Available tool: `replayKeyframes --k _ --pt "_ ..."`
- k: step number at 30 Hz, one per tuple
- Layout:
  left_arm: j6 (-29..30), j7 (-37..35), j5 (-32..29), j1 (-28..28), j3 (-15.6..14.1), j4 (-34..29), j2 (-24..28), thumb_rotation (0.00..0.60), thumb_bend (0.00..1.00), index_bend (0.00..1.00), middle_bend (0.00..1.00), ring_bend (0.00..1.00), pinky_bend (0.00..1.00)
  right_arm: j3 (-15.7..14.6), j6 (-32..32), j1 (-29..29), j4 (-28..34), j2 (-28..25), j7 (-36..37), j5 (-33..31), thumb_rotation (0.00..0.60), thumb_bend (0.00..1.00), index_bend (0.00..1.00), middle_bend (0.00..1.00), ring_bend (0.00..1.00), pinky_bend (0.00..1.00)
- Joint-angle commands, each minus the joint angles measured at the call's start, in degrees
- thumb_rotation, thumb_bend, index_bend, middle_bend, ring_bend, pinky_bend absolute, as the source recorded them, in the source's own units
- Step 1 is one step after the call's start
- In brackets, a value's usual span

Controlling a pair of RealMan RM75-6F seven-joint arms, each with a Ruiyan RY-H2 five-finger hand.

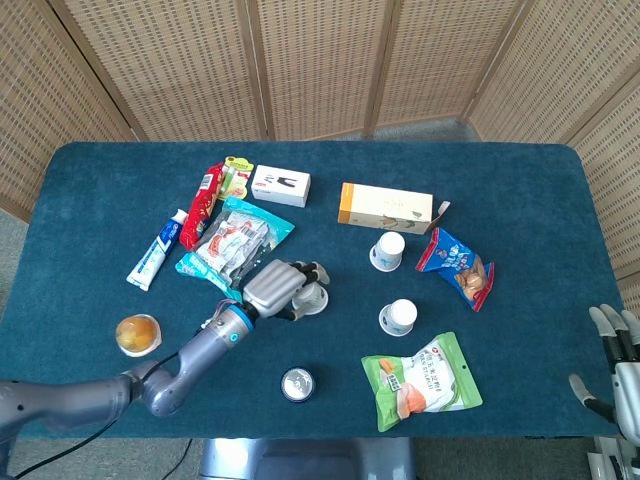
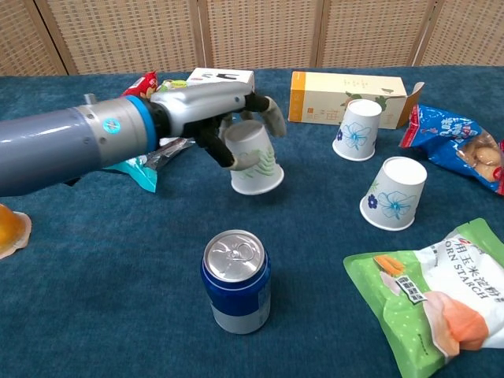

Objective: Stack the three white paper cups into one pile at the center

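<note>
My left hand (image 2: 216, 118) (image 1: 278, 288) grips a white paper cup (image 2: 254, 158) (image 1: 312, 297) with a green leaf print, mouth down, just above the cloth near the table's middle. A second cup (image 2: 356, 129) (image 1: 387, 250) with a blue flower print stands upside down by the long box. The third cup (image 2: 394, 193) (image 1: 398, 316) stands upside down nearer the front, right of centre. My right hand (image 1: 622, 372) shows at the lower right edge of the head view, fingers apart and holding nothing.
A blue can (image 2: 236, 280) stands in front of the held cup. A green starch bag (image 2: 429, 294) lies at the front right, a blue snack bag (image 2: 458, 146) at the right. A long box (image 2: 348, 98), a small white box (image 2: 220, 86) and snack packs (image 1: 228, 241) lie behind.
</note>
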State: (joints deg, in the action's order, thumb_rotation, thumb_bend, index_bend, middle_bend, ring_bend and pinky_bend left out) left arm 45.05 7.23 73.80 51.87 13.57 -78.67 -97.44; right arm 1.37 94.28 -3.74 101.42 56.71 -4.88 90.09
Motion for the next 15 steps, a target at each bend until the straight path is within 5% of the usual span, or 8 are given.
replayKeyframes --k 1,9,15 --pt "-1.3 -0.8 -0.2 1.7 0.1 2.4 -2.1 0.6 0.46 0.28 0.28 0.35 0.54 0.0 0.1 -0.2 -0.1 0.0 0.2 -0.1 0.591 0.28 0.0 0.04 0.02 0.36" --pt "-3.5 0.3 -1.0 3.8 -1.2 5.5 -3.9 0.6 0.46 0.19 0.21 0.24 0.46 0.2 0.0 -0.3 -0.7 0.1 1.1 -0.3 0.59 0.28 0.0 0.04 0.02 0.36" --pt "-4.2 2.0 -2.8 4.0 -1.6 3.2 -1.8 0.6 0.46 0.01 0.06 0.06 0.29 0.5 -0.4 -0.1 -1.1 0.2 1.5 -0.4 0.59 0.28 0.0 0.04 0.02 0.36"
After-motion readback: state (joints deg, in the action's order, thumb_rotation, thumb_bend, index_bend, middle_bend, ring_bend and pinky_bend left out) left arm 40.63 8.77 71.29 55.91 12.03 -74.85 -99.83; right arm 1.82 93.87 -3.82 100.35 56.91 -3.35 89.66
